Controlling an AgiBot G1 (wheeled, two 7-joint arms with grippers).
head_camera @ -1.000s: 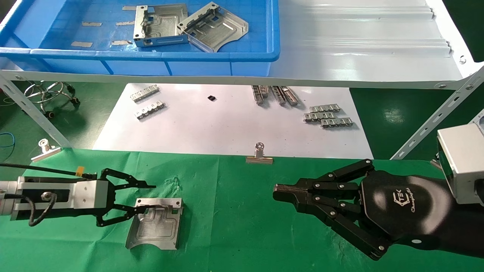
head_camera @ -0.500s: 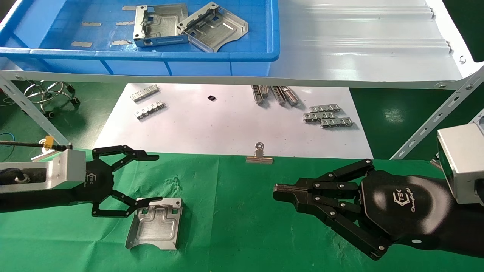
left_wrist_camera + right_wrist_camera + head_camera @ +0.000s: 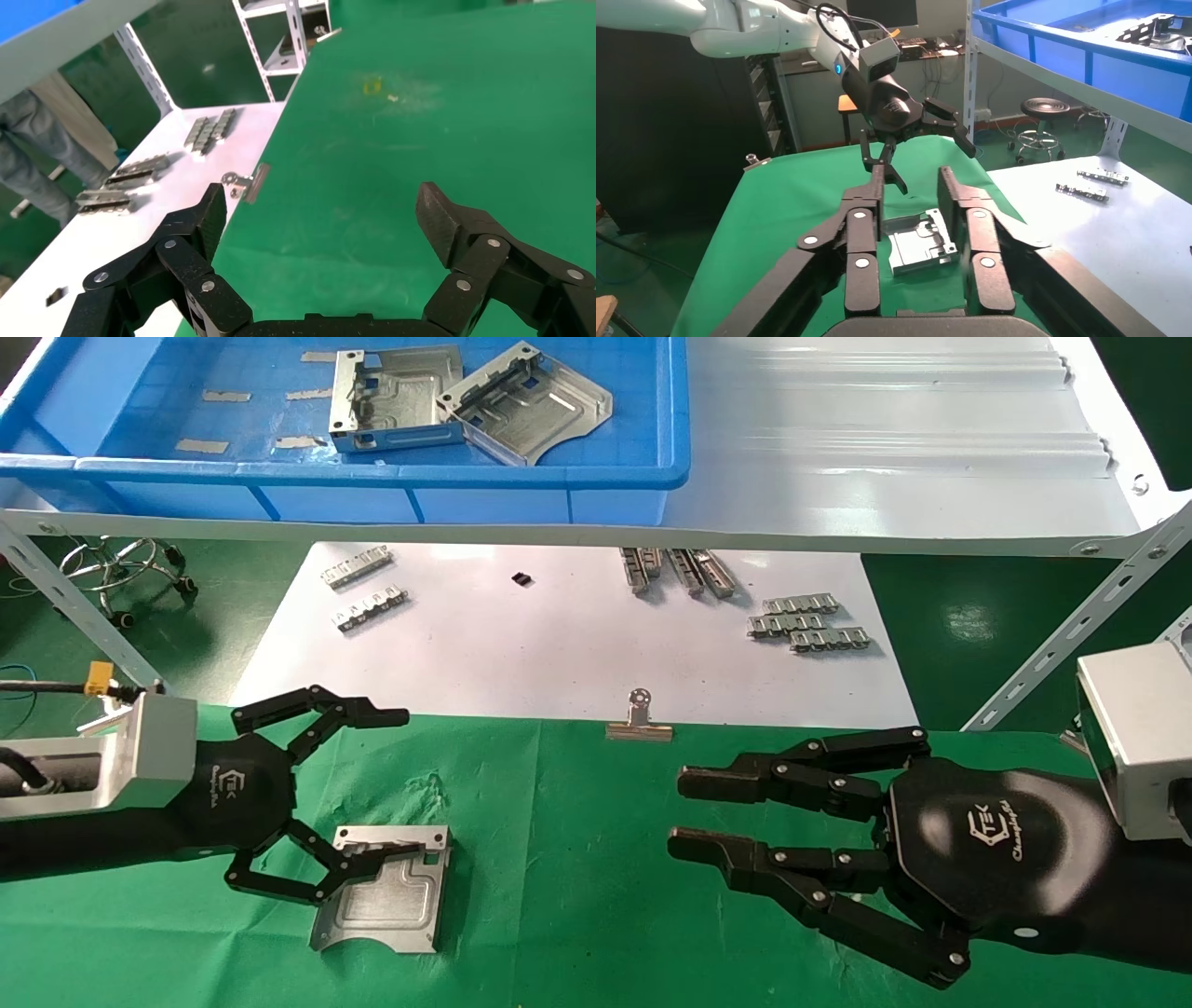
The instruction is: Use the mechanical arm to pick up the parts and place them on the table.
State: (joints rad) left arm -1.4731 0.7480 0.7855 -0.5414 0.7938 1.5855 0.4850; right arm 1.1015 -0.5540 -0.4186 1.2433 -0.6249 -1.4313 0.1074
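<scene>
R gripper (image 3: 675, 812) jaws now parted; L gripper (image 3: 368, 794) spread wide, lifted above part (image 3: 382, 891).

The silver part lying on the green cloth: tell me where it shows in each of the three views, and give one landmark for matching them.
Head view: silver part lies low and left of centre, on the green cloth, beside the open left gripper.
Left wrist view: not in it.
Right wrist view: mid-picture, seen between the open right gripper's fingers.
Shared landmark: the cloth's edge along the white table.

Head cam looks fwd and down over the table (image 3: 577, 822). Wrist cams sit close behind their fingers. Right wrist cam faces the left gripper (image 3: 916, 144); all share the green table.
</scene>
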